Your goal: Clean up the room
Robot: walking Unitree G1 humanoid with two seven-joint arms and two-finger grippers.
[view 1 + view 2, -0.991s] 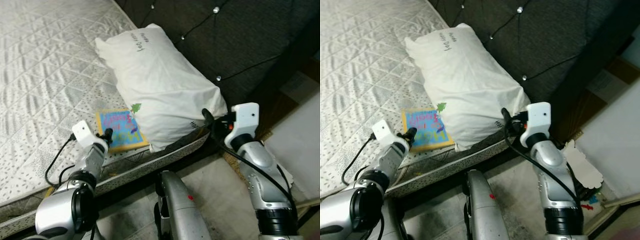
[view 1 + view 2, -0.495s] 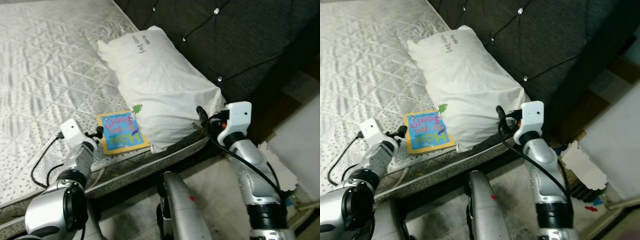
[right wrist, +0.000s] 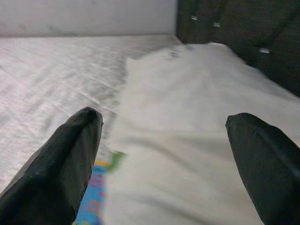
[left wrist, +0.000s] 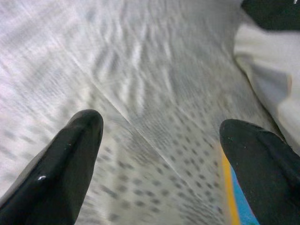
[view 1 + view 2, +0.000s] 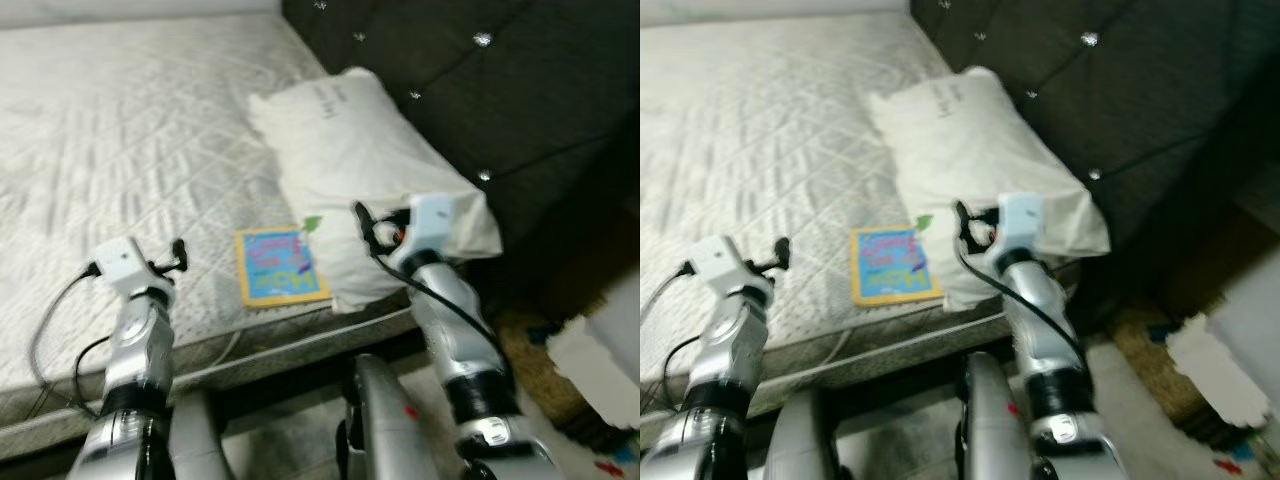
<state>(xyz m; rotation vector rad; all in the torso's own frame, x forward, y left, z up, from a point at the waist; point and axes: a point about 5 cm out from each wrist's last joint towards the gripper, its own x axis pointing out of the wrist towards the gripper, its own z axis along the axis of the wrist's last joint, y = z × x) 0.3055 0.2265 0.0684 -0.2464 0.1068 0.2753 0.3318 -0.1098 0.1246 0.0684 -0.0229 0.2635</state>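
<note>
Head view: a thin, flat children's book [image 5: 280,266] with a glossy blue cover and yellow border sits lower centre on the quilted mattress [image 5: 120,150], its corner tucked against the soft, puffy white pillow [image 5: 370,170] leaning at the tufted dark headboard [image 5: 500,90]. Probably just left there, so it's the clutter to clear.

Left wrist view: the left gripper [image 4: 164,154] is spread wide over bare stitched fabric, holding nothing, the book's edge by one finger.

Right wrist view: a bit blurry, but the right gripper [image 3: 173,159] gapes open and empty above the pillow.
</note>
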